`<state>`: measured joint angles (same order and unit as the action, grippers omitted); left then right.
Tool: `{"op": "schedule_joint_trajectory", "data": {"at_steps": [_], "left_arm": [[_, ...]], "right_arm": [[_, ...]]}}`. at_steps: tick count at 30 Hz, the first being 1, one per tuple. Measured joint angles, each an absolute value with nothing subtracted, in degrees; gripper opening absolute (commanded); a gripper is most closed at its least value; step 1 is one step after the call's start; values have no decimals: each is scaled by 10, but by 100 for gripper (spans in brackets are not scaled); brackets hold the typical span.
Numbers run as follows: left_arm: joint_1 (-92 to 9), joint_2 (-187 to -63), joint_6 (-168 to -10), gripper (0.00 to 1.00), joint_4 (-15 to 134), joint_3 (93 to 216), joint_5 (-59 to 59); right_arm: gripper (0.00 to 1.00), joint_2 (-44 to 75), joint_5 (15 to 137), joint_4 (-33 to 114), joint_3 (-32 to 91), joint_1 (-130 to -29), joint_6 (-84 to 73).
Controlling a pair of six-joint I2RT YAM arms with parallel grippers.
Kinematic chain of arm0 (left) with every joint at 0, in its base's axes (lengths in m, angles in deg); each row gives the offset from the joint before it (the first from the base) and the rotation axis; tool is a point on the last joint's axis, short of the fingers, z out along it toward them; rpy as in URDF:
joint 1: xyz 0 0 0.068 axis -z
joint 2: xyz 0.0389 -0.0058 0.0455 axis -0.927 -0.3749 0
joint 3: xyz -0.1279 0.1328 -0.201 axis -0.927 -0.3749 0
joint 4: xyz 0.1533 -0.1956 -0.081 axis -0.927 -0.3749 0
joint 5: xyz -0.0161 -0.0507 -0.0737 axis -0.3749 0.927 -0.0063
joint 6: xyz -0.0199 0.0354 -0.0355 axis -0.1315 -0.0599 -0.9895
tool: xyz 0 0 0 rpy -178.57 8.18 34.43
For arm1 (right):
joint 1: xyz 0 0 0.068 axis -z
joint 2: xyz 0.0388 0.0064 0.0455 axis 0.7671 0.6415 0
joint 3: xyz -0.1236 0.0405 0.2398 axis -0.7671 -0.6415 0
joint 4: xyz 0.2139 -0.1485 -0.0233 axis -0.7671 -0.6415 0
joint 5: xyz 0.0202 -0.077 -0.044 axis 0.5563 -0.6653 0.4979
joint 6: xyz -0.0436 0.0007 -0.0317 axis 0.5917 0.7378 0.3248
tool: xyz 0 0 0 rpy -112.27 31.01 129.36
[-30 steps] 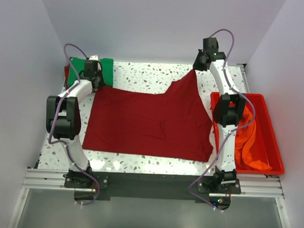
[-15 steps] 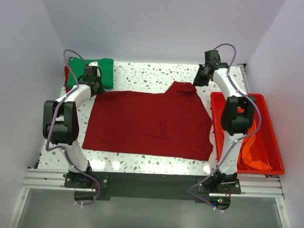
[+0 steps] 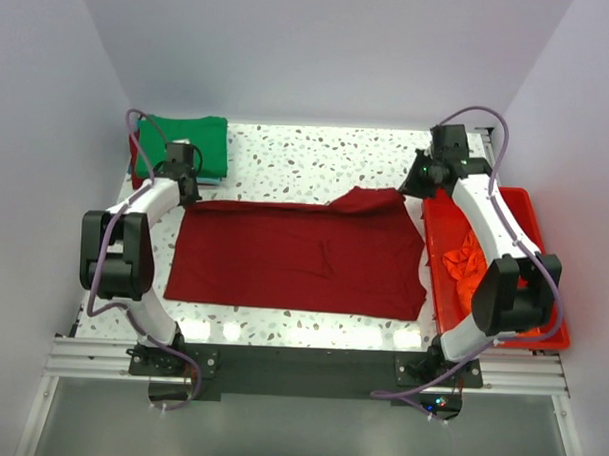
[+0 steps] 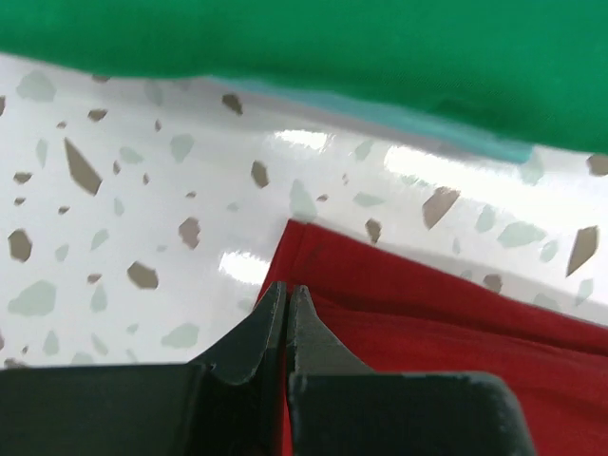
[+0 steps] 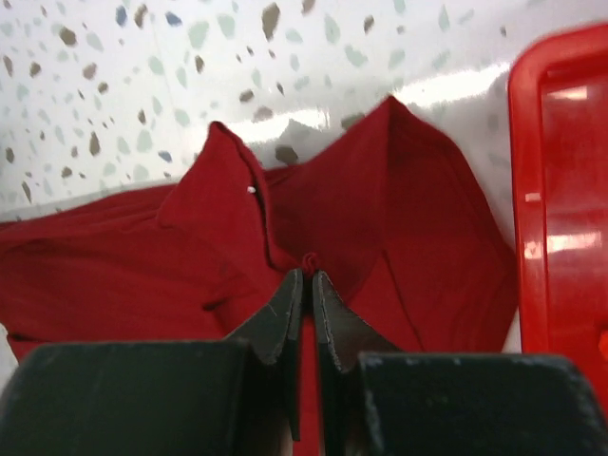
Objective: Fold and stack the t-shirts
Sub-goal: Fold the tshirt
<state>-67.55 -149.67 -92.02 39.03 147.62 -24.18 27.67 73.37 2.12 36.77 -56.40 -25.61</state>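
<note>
Clenched, my left jaws are gripping the far-left corner of the dark red t-shirt [image 3: 304, 253], my right jaws its bunched far-right edge; it is lying across the surface [image 3: 317, 148]. A green t-shirt [image 3: 192, 144] is sitting just beyond; my right arm is partly hiding an orange t-shirt [image 3: 471, 266] in the red tub [image 3: 511, 342].

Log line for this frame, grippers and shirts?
left gripper: shut on dark red shirt, far-left corner | right gripper: shut on it, far-right | green shirt: folded, far-left | orange shirt: in tub
</note>
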Motion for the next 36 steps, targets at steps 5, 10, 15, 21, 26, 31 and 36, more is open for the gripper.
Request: {"op": "schedule_joint_trajectory", "data": {"at_steps": [5, 10, 15, 21, 26, 31, 36], "left_arm": [[-686, -1471, -916, 0, 375, 1458, -267], [-695, -1444, -915, 0, 371, 1448, -279], [-696, -1417, -915, 0, 366, 1428, -278], [-696, -1358, -915, 0, 358, 1383, -278], [-696, -1336, -909, 0, 348, 1350, -278], [-696, -1333, -905, 0, 333, 1328, -280], [-696, -1330, -903, 27, 309, 1319, -285]], "right_arm": [[0, 211, 735, 8, 286, -564, -256], [0, 145, 735, -13, 234, -564, -256], [0, 92, 735, -30, 205, -564, -256], [0, 55, 736, -43, 165, -564, -256], [0, 49, 736, -48, 127, -564, -256], [0, 40, 735, -49, 89, -564, -254], [0, 37, 735, -54, 60, -568, -251]]}}
